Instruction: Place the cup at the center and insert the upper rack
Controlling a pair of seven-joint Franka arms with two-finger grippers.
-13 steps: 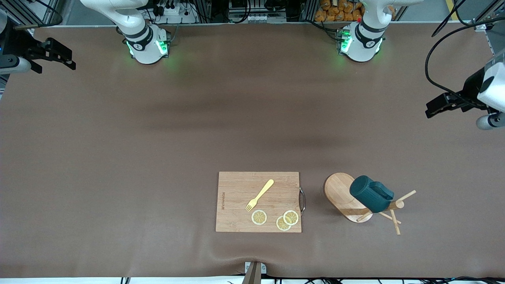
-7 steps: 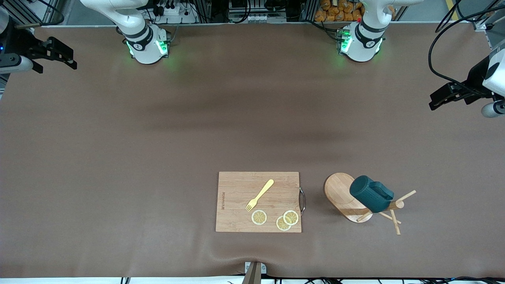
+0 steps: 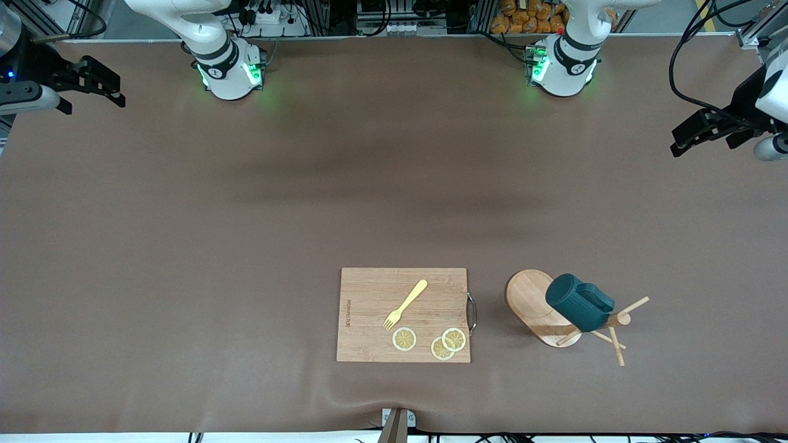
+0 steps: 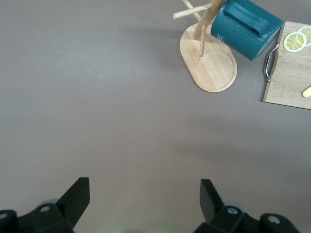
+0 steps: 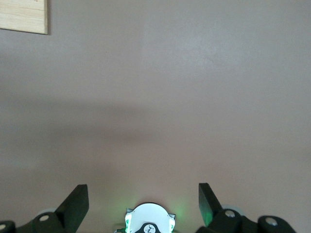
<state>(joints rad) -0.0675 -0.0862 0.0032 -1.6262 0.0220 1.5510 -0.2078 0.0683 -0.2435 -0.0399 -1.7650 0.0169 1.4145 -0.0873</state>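
Observation:
The dark teal ribbed cup (image 3: 578, 303) hangs on the pegs of the light wooden mug tree, the upper rack (image 3: 530, 298), which stands on its oval base toward the left arm's end of the table. The left wrist view shows the cup (image 4: 248, 26) and the rack's base (image 4: 211, 63) well away from my gripper. My left gripper (image 3: 677, 143) is open and empty, up over the table's edge at the left arm's end; it also shows in its wrist view (image 4: 145, 194). My right gripper (image 3: 118, 89) is open and empty over the right arm's end; it also shows in its wrist view (image 5: 143, 199).
A rectangular wooden cutting board (image 3: 369, 295) lies beside the rack toward the table's middle. It carries a yellow fork (image 3: 406, 303) and three lemon slices (image 3: 404, 339). The board's metal handle (image 3: 472, 312) faces the rack. The right arm's base (image 5: 148, 221) shows under its gripper.
The left gripper has drawn back toward the robots' side at its end of the table. The right gripper has shifted slightly. The cup and the rack have not moved.

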